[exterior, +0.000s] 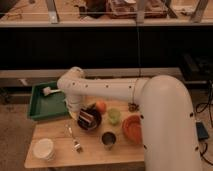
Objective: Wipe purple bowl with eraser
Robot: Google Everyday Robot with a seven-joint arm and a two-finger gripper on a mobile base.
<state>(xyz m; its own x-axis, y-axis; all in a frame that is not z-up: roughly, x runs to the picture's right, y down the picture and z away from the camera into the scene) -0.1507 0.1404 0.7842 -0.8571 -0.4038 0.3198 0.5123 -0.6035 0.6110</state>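
Wooden worktop (56,136) | purple bowl (93,125): near-black, round, shallow | eraser (90,118): striped, at bowl | end effector (85,113) over bowl, grip state: cannot tell

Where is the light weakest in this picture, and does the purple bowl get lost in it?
Camera view: darkest under the shelf behind; the table is dimly, warmly lit; the purple bowl looks near-black beneath the gripper and eraser.
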